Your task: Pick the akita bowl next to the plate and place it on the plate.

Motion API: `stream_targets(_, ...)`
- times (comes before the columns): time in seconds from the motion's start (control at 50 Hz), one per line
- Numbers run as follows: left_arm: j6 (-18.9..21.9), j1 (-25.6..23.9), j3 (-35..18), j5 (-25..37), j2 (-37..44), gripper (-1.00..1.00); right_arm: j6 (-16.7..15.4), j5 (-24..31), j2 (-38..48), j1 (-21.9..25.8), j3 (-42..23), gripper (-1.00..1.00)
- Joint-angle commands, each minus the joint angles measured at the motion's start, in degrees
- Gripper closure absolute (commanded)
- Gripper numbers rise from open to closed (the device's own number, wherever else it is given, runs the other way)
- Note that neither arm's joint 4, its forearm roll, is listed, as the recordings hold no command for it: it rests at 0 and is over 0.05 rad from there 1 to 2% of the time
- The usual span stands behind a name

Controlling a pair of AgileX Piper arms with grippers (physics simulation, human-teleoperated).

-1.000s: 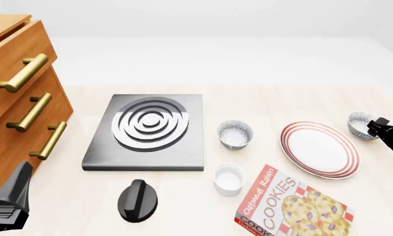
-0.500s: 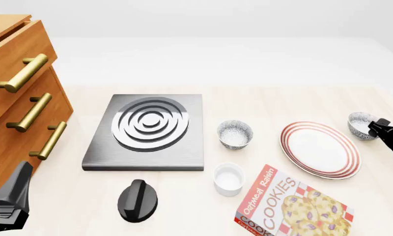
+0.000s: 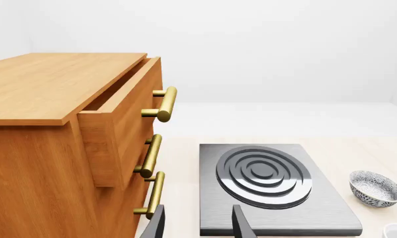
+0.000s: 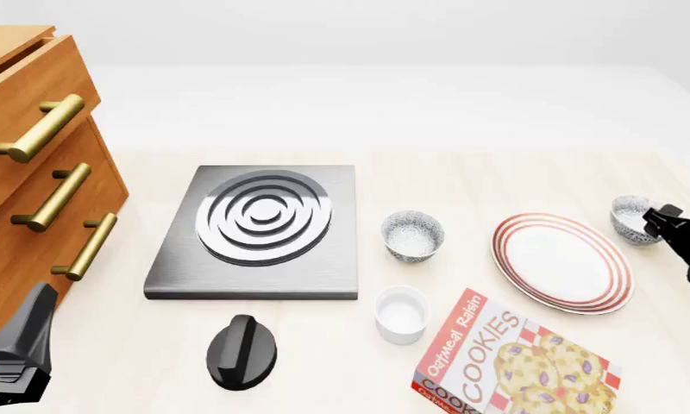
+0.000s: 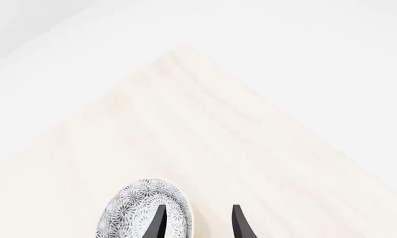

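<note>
Two arms at table [image 4: 552, 177]. Plate [image 4: 561, 262] right of centre; akita bowl [image 4: 633, 219] just beside its far right edge. Right gripper [image 5: 197, 220] parted, one finger over the bowl. Left gripper [image 3: 197, 223] parted, empty.
</note>
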Motion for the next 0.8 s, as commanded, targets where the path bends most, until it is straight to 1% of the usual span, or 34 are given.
stream_targets(0.02, 0.0, 0.0, 0.0, 0.0, 0.0, -1.0, 0.4, 1.2, 5.2, 0.9, 0.0, 1.0)
stream_targets(0.4, 0.0, 0.0, 0.0, 0.0, 0.0, -1.0, 1.2, 1.7, 4.8, 1.1, 0.0, 1.0)
stream_targets(0.62, 0.0, 0.0, 0.0, 0.0, 0.0, -1.0, 2.9, 2.7, 0.4, 1.7, 1.4, 1.0)
stream_targets(0.8, 0.0, 0.0, 0.0, 0.0, 0.0, -1.0, 4.0, 4.0, -3.0, 1.3, 2.0, 1.0)
